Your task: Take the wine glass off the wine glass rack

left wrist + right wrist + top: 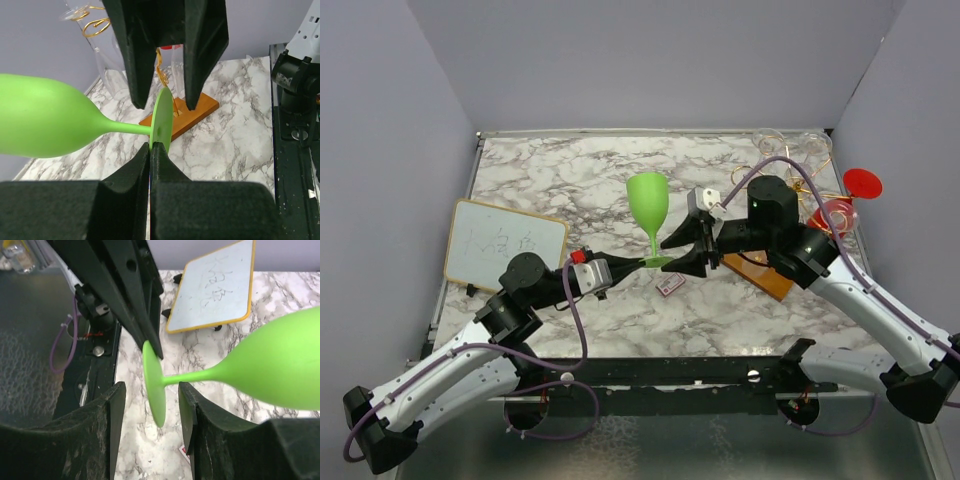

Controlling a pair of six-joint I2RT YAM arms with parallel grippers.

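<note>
Left claw [151, 149] is pinching the foot of the wine glass [45, 117].
Right claw [151, 389] is closing, that foot between its fingers.

Lit evenly and softly from overhead, bright with no harsh glare; only faint, diffuse shadows under the arms on the marble worktop [570, 180]; overhead view sharp, slightly bowed toward the edges; in both wrist views, close black jaws dark, oversized and short on detail; green wine glass [45, 117] vivid and saturated; wine glass rack [97, 22] behind, possibly a touch soft.
</note>
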